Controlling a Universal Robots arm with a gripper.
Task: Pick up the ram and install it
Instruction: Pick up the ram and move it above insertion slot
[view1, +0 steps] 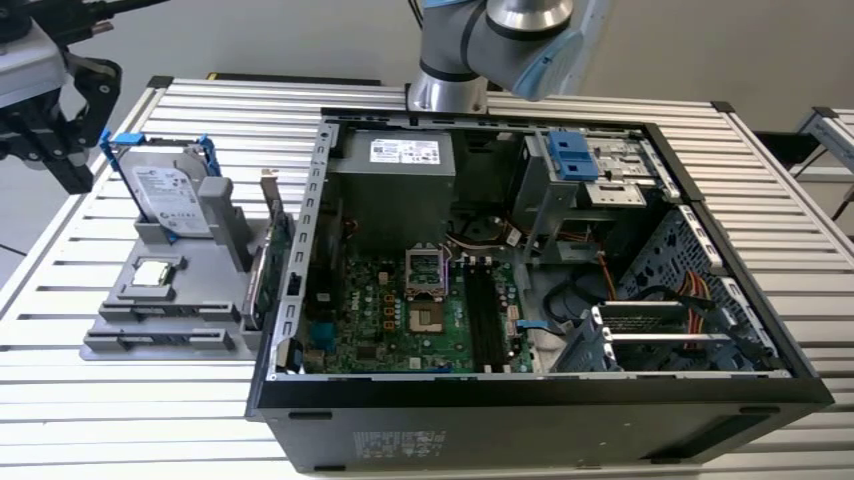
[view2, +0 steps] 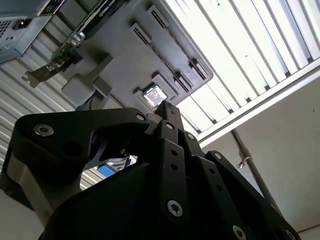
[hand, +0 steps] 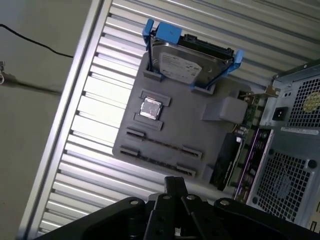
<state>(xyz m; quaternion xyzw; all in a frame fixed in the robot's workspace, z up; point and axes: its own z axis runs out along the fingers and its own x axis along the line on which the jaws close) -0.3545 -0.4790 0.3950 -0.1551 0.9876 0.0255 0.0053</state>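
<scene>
Table (view1: 120, 420): ribbed slats of bare metal with a dull sheen; holder (hand: 187, 125): smooth, matt grey plastic; hard drive (hand: 187, 62): polished metal lid under a paper label, held in glossy blue plastic rails (hand: 167, 33); chip (hand: 151, 108): mirror-bright metal cap; card (view1: 274, 265): green lacquered board with a thin bare-metal bracket; case (view1: 534, 425): matt black painted shell, with dull grey perforated sheet metal inside; motherboard (view1: 400, 320): green board with a slight gloss; gripper (view2: 167, 112): smooth matt black with shiny screw heads; arm (view1: 527, 20): satin silver metal with a pale blue plastic cap.
</scene>
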